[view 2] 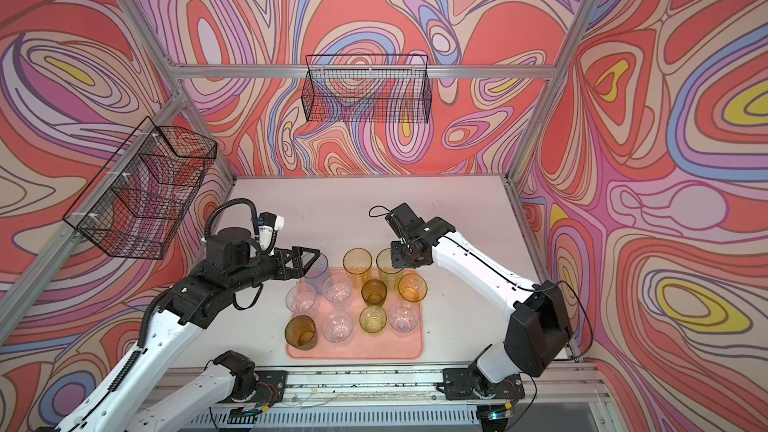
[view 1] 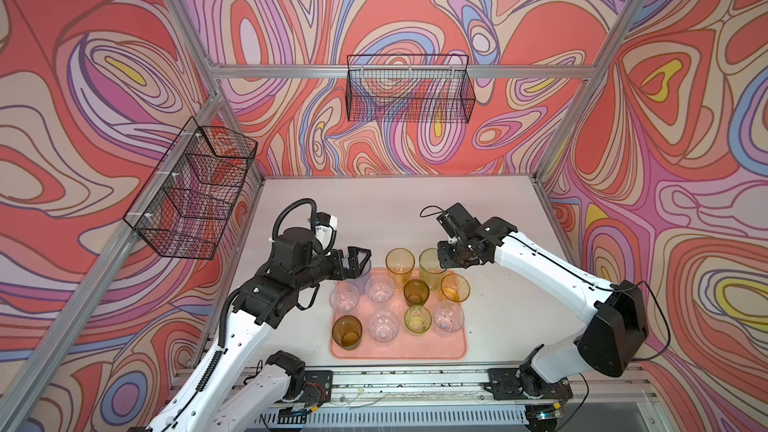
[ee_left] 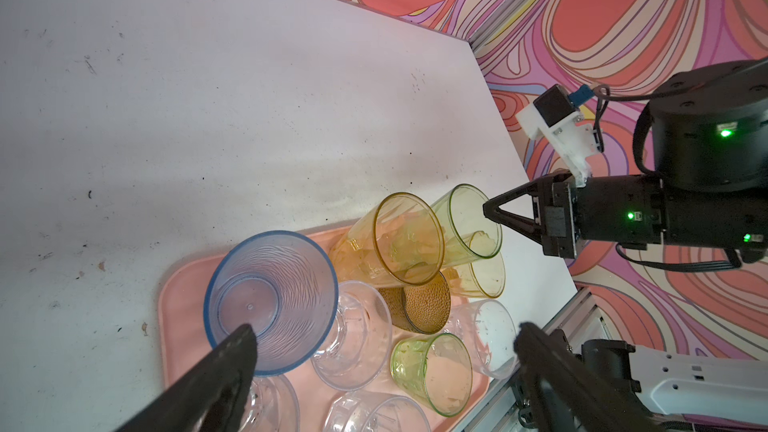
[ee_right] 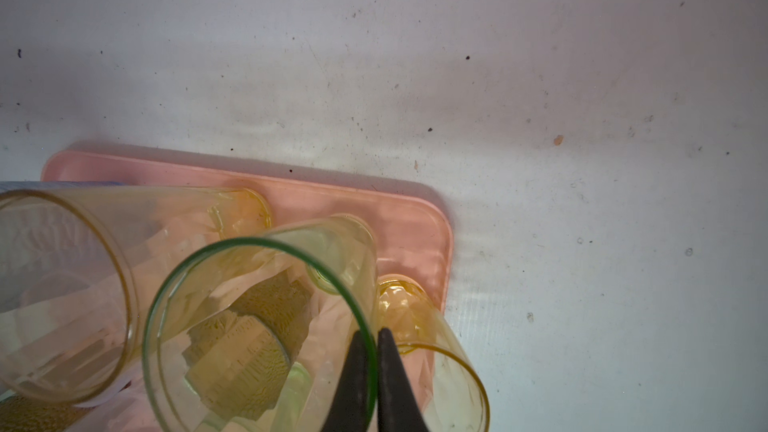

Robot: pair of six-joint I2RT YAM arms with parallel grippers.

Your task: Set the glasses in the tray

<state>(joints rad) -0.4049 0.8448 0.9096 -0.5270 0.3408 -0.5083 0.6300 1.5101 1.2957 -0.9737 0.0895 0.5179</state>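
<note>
Over the tray (view 1: pixel 415 349), right jaws pinch yellow-green glass (view 1: pixel 428 274); left jaws gape, short of blue glass (ee_left: pixel 282 276).

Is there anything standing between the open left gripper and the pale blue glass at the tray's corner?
Nothing visible does. The left gripper is open above and short of the blue glass. A clear glass stands close beside it on the tray.

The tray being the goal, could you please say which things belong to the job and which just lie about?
Job: salmon-pink tray; yellow-green tumbler, pinched by right gripper; pale blue tumbler, near open left gripper; nine other tumblers.
Idle: back-wall wire basket; left-wall wire basket.
</note>
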